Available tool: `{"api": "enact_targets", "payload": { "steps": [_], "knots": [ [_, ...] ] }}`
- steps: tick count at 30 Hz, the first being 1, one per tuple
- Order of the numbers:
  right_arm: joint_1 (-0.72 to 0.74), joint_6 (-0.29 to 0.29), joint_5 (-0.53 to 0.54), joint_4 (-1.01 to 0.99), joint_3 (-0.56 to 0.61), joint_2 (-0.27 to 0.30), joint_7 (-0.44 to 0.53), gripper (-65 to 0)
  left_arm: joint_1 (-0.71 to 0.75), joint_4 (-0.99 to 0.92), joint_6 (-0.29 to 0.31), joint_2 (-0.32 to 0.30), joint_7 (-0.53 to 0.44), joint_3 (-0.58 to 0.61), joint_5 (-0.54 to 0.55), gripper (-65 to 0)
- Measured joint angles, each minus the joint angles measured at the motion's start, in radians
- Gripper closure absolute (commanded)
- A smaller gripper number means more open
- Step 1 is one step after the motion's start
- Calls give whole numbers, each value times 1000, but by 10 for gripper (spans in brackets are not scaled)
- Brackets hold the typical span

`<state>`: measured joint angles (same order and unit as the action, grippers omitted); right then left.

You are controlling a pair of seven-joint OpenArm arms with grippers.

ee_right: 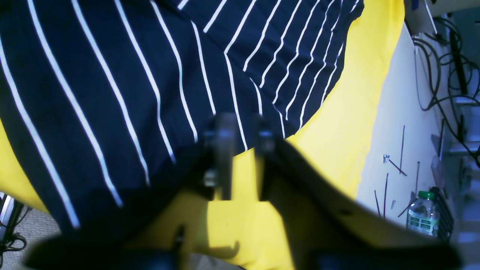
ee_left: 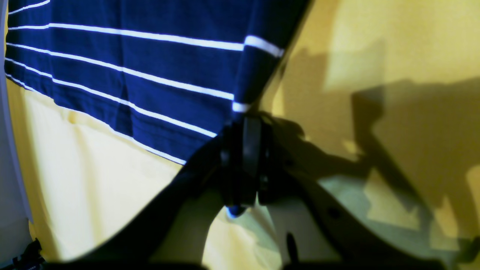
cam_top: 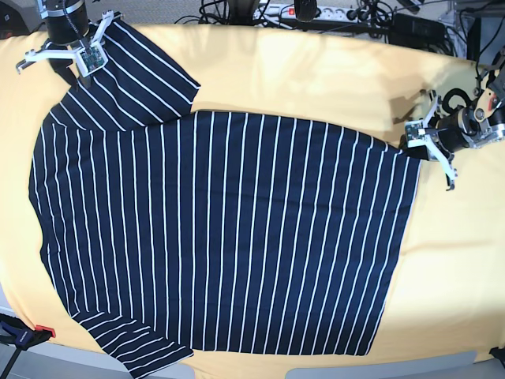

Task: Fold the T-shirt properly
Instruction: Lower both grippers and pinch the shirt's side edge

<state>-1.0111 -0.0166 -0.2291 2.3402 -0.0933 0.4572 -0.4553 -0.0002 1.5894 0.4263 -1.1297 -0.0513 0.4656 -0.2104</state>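
yellow cloth bears the t-shirt; left jaws pinch its hem corner, right jaws parted.

yellow cloth, cables, water bottle

The left gripper sat at the frame's right, jaws pressed together — the right gripper, upper left, stood parted.

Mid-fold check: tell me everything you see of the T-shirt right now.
The T-shirt is dark navy with thin white stripes, soft knit, spread flat and unfolded on the yellow cloth, both short sleeves out. The left hand pinches a hem corner; the right hand sits at the far sleeve's edge.
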Motion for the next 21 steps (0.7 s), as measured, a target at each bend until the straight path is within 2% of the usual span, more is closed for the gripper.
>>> {"api": "enact_targets", "payload": {
  "steps": [2, 5, 7, 14, 21],
  "knots": [
    [0, -4, -2, 0, 0, 0, 0, -253, 0, 0, 0, 3, 0, 0, 0, 0],
    [17, -106, 6, 0, 0, 0, -1, -257, 0, 0, 0, 3, 0, 0, 0, 0],
    [40, -128, 39, 0, 0, 0, 1, -257, 0, 0, 0, 3, 0, 0, 0, 0],
    [164, -125, 39, -158, 0, 3, 2, -257, 0, 0, 0, 3, 2, 0, 5, 0],
    [304, -112, 51, -364, 1, 56, 2, -257, 0, 1, 0, 3, 3, 0, 8, 0]
  ]
}}
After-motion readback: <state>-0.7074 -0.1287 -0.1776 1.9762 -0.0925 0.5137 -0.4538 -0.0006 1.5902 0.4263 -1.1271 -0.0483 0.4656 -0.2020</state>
